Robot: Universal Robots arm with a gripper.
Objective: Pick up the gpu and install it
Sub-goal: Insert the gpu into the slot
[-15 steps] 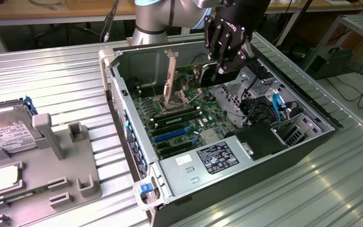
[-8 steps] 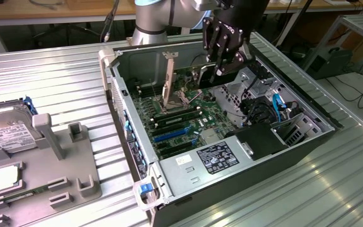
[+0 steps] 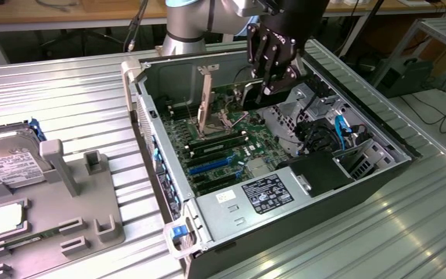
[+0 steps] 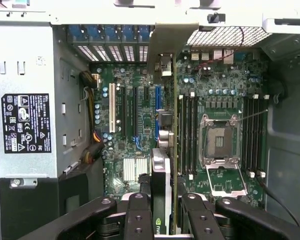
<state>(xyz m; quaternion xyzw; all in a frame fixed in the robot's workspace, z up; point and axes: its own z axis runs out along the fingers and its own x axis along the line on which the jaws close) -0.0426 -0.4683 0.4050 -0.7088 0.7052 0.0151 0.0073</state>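
Pincer (image 4: 162,212) grips the gpu (image 4: 160,170) inside the open computer case (image 3: 141,87).

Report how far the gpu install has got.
Done: the gpu is picked up, clamped edge-on in the gripper. In hand: it hangs inside the open case over the motherboard. Left: seating it; the card looks raised above the expansion slots, not yet pushed in.

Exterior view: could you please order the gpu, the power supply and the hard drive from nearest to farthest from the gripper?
1. gpu: clamped in the gripper, inside the open computer case.
2. power supply: grey box with a black label, also inside the case.
3. hard drive: outside the case, far at the exterior view's left.
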